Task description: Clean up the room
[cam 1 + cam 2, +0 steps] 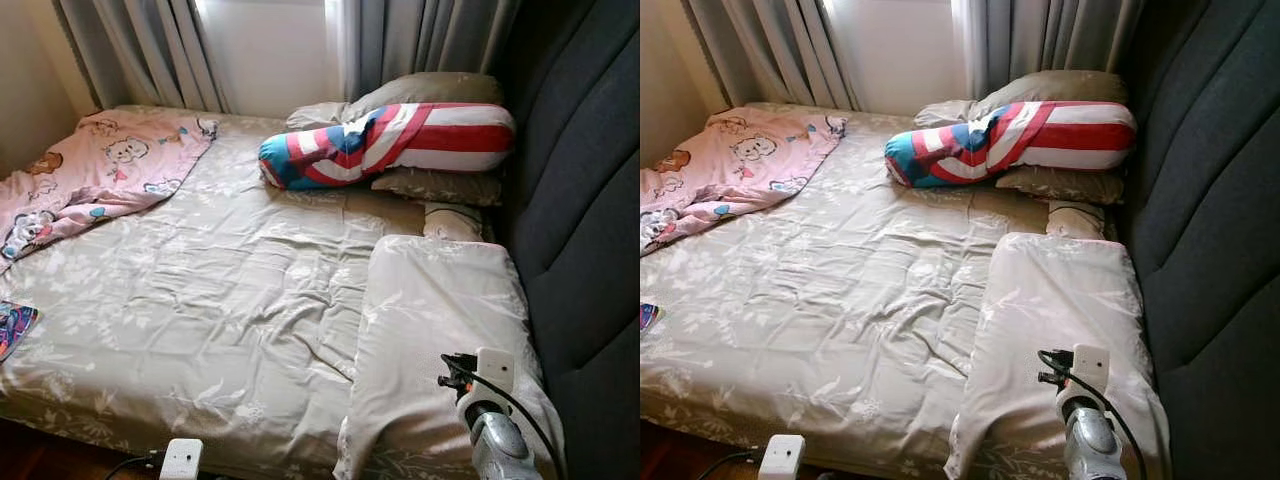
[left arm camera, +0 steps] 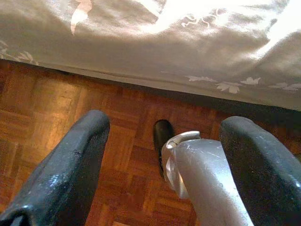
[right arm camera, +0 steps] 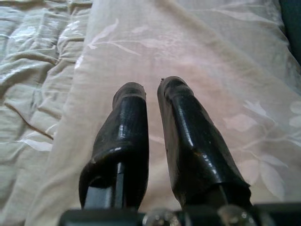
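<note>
Right claw [image 3: 153, 87] is held over the beige pillow [image 1: 440, 330] at the bed's [image 1: 200, 300] near right corner, its fingers almost pressed together on nothing. Left claw [image 2: 164, 136] is spread above the wooden floor [image 2: 56, 108]. A pink blanket [image 1: 100, 165] is crumpled at the far left, a striped bolster [image 1: 390, 140] by the headboard.
</note>
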